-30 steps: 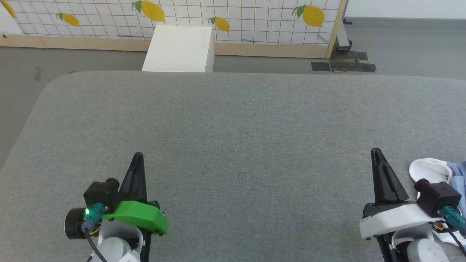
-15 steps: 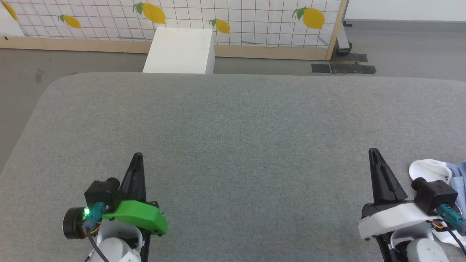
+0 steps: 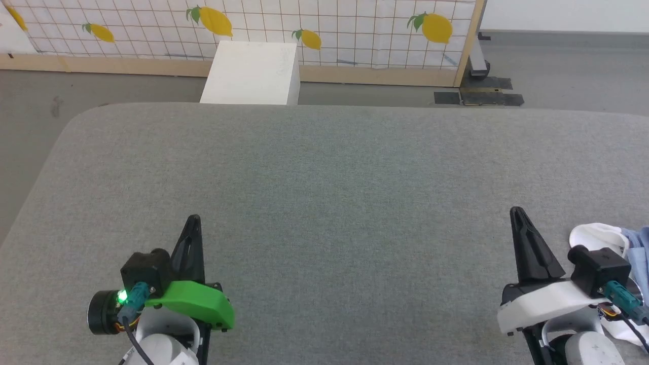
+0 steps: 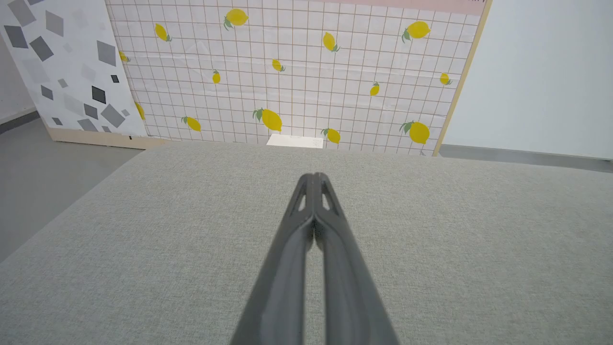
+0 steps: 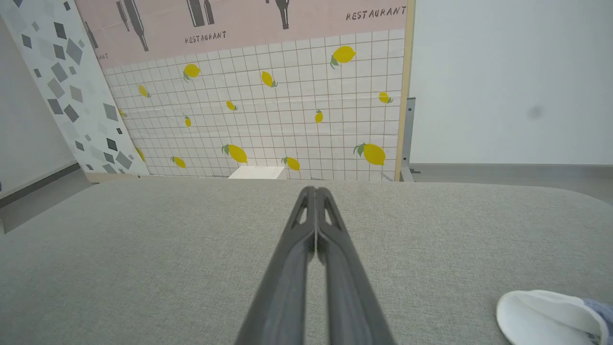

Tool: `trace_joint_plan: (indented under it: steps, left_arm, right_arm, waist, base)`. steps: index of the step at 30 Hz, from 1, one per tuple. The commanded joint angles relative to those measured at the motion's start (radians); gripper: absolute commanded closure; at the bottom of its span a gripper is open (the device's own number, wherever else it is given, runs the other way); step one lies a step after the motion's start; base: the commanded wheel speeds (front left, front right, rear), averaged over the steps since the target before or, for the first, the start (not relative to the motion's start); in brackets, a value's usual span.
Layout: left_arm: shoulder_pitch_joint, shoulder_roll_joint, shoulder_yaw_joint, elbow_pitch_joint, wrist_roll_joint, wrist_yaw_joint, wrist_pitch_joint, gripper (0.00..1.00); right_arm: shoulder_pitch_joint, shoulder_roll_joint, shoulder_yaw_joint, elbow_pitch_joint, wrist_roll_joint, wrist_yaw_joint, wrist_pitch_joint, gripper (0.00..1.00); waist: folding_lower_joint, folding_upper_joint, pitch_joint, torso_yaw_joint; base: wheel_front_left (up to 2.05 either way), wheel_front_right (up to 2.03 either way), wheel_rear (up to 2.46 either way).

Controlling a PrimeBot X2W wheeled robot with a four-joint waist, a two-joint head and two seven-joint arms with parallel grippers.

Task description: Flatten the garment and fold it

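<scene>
At the right edge of the grey table lies the garment, with just its white collar and a strip of light blue cloth in the head view. The right wrist view catches the same white collar at its lower right corner. My right gripper hovers just left of the collar, shut and holding nothing, its tips pressed together. My left gripper sits at the lower left of the table, far from the garment, also shut and empty.
A white box stands on the floor beyond the table's far edge, before a lemon-patterned partition. Grey floor lies left of the table's rounded corner.
The head camera has shifted slightly, so the whole picture sits a little lower. Both grippers stay shut, the left in the same place, the right slightly further left, away from the garment.
</scene>
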Motion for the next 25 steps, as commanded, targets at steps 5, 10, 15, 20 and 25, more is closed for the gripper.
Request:
trace_joint_plan:
  steps: [5, 10, 15, 20, 25]
  left_arm:
    - [0.019, -0.009, 0.01, -0.013, 0.026, -0.007, 0.013, 1.0]
    - [0.024, -0.012, 0.015, -0.022, 0.038, -0.008, 0.024, 1.0]
    - [0.028, -0.015, 0.019, -0.03, 0.05, -0.01, 0.033, 1.0]
    - [0.033, -0.018, 0.024, -0.038, 0.061, -0.012, 0.044, 1.0]
    - [0.038, -0.022, 0.029, -0.046, 0.073, -0.014, 0.054, 1.0]
  right_arm:
    - [0.017, 0.0, 0.004, -0.012, -0.02, -0.001, 0.015, 1.0]
    - [0.018, 0.0, 0.006, -0.018, -0.03, -0.001, 0.026, 1.0]
    - [0.02, 0.0, 0.007, -0.023, -0.04, -0.001, 0.035, 1.0]
    - [0.022, 0.001, 0.009, -0.028, -0.05, -0.001, 0.046, 1.0]
    - [0.023, 0.001, 0.01, -0.034, -0.06, -0.001, 0.056, 1.0]
  waist:
    - [0.0, 0.0, -0.002, 0.001]
    - [0.0, 0.0, -0.005, 0.001]
    - [0.0, 0.0, -0.007, 0.002]
    - [0.0, 0.0, -0.009, 0.002]
    - [0.0, 0.0, -0.012, 0.003]
  base:
    - [0.0, 0.0, 0.0]
    - [0.0, 0.0, 0.0]
    - [0.0, 0.0, 0.0]
    - [0.0, 0.0, 0.0]
    - [0.0, 0.0, 0.0]
